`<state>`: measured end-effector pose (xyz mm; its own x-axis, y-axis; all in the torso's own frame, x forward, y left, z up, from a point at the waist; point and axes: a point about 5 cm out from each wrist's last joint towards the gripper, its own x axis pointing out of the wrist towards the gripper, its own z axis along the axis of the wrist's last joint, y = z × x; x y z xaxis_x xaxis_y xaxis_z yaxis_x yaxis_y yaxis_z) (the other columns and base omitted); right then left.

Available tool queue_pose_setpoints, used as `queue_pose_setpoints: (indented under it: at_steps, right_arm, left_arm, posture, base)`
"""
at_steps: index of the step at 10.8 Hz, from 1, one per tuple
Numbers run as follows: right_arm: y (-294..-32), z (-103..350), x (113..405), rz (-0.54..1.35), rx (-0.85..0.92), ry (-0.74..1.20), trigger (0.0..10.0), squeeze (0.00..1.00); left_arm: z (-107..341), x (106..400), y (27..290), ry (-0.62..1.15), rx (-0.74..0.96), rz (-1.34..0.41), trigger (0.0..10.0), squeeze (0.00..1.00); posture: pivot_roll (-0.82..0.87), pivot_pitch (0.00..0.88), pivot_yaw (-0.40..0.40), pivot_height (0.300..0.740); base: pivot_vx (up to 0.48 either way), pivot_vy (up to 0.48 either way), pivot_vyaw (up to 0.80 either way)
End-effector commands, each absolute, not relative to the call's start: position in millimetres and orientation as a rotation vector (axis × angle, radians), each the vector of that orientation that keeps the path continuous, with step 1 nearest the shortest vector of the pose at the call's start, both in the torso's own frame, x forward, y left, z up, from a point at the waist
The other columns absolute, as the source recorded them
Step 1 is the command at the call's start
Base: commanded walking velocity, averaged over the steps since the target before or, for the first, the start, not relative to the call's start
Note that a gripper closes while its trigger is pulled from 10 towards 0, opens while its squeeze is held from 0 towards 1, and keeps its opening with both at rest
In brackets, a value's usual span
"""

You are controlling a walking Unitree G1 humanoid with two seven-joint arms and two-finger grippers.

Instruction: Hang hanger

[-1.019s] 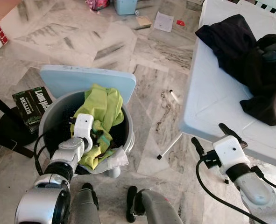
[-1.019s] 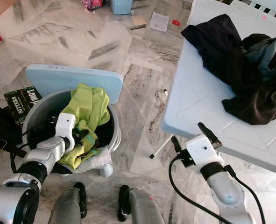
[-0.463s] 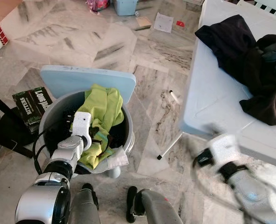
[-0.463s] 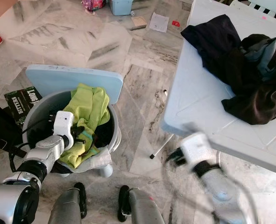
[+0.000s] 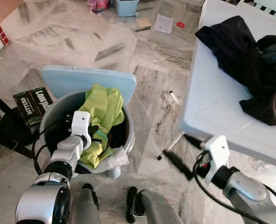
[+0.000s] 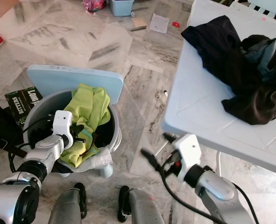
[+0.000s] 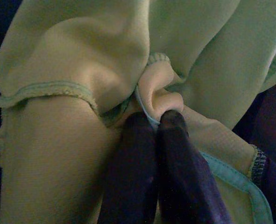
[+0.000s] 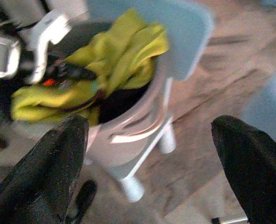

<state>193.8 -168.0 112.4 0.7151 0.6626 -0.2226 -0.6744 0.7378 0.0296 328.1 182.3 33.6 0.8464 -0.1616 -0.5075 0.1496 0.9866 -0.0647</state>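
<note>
two hands: left hand (image 7: pixel 156 122) pinched on green garment (image 5: pixel 102 109), right hand (image 5: pixel 179 151) spread wide, low

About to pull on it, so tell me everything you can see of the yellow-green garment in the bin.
The yellow-green garment is soft, fleece-like fabric with stitched hems and a light blue trim, crumpled in the grey bin. It drapes over the bin's front rim onto a white cloth, with dark clothing beneath. The left gripper is shut on a fold of it.
</note>
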Motion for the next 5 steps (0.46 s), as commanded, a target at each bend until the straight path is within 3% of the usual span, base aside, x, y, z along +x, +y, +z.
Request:
queue_pose_setpoints:
  at_steps: [1,5]
  right_arm:
    - [-172,107,188,0.773,-0.092,0.265,10.0,0.00]
    - [-173,101,192,0.804,-0.111,0.317,10.0,0.00]
  left_arm:
    - [34,329,179,0.523,-0.046,-0.164,0.0,0.00]
    - [69,351,192,0.325,-0.132,-0.050,0.0,0.00]
  posture:
    - [-0.19,0.208,-0.141,0.740]
    - [-0.15,0.178,-0.136,0.740]
  base:
    - [0.000,0.000,0.00]
    - [0.000,0.000,0.00]
